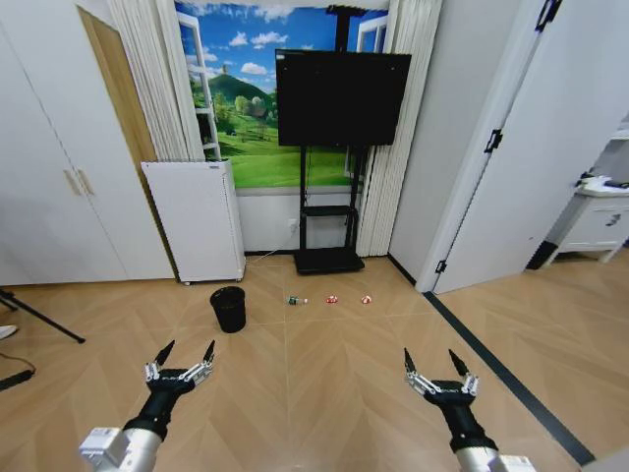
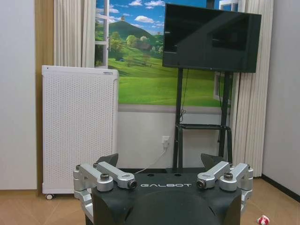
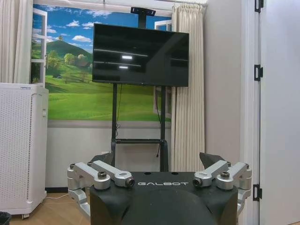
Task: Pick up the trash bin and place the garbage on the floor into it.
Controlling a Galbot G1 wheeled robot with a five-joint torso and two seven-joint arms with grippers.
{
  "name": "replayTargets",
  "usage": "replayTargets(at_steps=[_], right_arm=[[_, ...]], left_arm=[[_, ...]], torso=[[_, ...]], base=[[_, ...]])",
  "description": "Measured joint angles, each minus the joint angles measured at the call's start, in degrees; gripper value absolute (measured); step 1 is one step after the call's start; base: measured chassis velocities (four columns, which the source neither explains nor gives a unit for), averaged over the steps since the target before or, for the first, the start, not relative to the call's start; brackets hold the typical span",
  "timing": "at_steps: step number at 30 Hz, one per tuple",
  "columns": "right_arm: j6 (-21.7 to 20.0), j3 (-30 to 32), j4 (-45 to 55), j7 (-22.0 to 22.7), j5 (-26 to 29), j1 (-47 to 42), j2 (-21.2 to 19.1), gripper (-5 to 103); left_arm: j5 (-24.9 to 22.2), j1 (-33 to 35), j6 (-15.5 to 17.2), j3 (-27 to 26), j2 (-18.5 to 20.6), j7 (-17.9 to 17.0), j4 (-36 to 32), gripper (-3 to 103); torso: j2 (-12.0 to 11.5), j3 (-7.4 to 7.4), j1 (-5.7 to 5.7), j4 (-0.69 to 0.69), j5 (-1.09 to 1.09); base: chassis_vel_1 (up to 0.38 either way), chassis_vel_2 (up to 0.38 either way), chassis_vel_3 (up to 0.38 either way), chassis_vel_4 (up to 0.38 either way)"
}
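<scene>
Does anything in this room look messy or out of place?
Yes: three bits of litter lie on the bare wooden floor, a bottle and two red-and-white wrappers, in a row beside the upright black trash bin rather than inside it. Nothing else stands out.

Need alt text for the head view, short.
Small black round mesh trash bin stands on a wooden floor, with a clear green-labelled bottle and two red-and-white wrappers in a row to its right. Open left gripper and right gripper hover in the foreground.
</scene>
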Motion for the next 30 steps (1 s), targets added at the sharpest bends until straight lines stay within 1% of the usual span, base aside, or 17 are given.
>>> replayTargets(at_steps=[10, 13, 14, 17, 19, 30], right_arm=[[0.0, 0.1, -0.3, -1.8, 1.5, -0.1, 0.0, 100], [0.1, 0.1, -0.3, -2.1, 2.3, 0.0, 0.0, 100], [0.1, 0.1, -0.3, -2.3, 2.6, 0.2, 0.0, 100], [0.1, 0.2, -0.3, -2.3, 2.7, 0.3, 0.0, 100], [0.3, 0.2, -0.4, -2.3, 2.8, 0.2, 0.0, 100], [1.2, -0.2, -0.6, -2.4, 2.6, -0.2, 0.0, 100]], left_arm=[[0.0, 0.3, 0.0, -0.2, -0.1, -0.2, -0.1, 99], [-0.2, 0.3, 0.0, -0.7, 0.3, -0.3, -0.5, 99], [-0.7, 0.3, 0.1, -1.4, 0.7, -0.4, -0.8, 97], [-1.2, 0.3, 0.1, -2.1, 1.1, -0.5, -1.0, 99], [-1.6, 0.6, 0.1, -2.7, 1.0, -0.6, -1.2, 100], [-1.3, 1.6, 0.1, -2.7, 0.4, -0.9, -1.8, 99]], torso=[[0.0, 0.0, 0.0, 0.0, 0.0], [0.0, 0.0, -0.01, 0.0, 0.0], [0.0, 0.0, -0.01, 0.0, 0.0], [0.0, -0.01, -0.02, 0.0, 0.0], [0.0, -0.01, -0.02, -0.01, 0.0], [0.0, 0.01, 0.0, 0.0, -0.01]], base=[[0.0, 0.0, 0.0, 0.0], [0.0, 0.0, 0.0, 0.0], [0.0, 0.0, 0.0, 0.0], [-0.052, 0.041, 0.035, -0.038], [-0.102, 0.096, 0.083, -0.13], [-0.202, 0.187, 0.197, -0.204]])
